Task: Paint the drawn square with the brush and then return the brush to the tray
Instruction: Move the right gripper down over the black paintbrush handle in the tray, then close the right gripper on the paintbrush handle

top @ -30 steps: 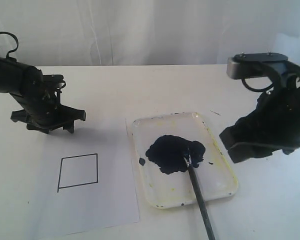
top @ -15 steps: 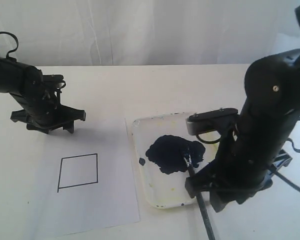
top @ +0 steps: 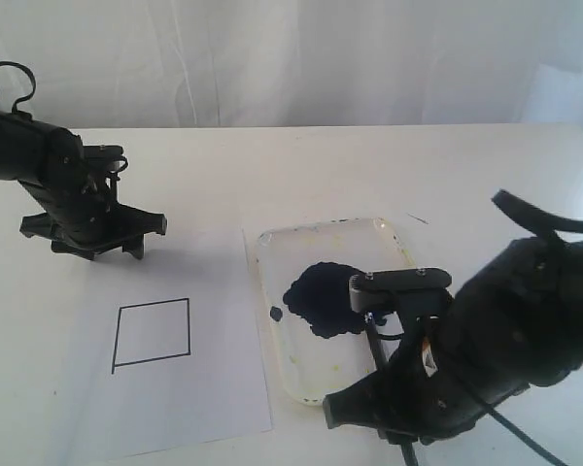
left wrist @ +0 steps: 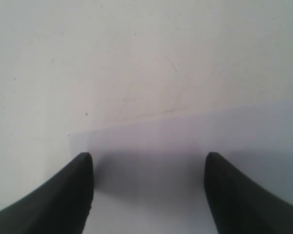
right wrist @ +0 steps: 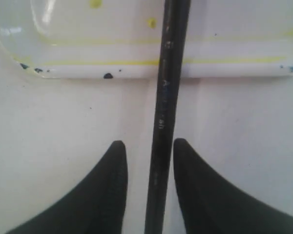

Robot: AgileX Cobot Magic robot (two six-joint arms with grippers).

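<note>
The brush (top: 373, 340) lies with its bristles in the paint blob (top: 321, 301) of the white tray (top: 272, 291), its dark handle running out over the near rim. In the right wrist view my right gripper (right wrist: 149, 141) is open and straddles the brush handle (right wrist: 167, 97) just outside the tray rim (right wrist: 88, 68); a thin gap shows on each side of the handle. The drawn square (top: 153, 334) is blank on the paper (top: 175, 408). My left gripper (top: 92, 248) hovers open beyond the paper's far corner, holding nothing (left wrist: 149, 154).
My right arm (top: 486, 349) hangs low over the tray's near right corner and hides much of the handle. The paper's edge (left wrist: 185, 136) runs just ahead of the left fingertips. A white curtain backs the table.
My right arm has swung from the right of the tray down and forward over the brush handle, ending with its fingers on either side of it. The left arm and brush have not moved.
</note>
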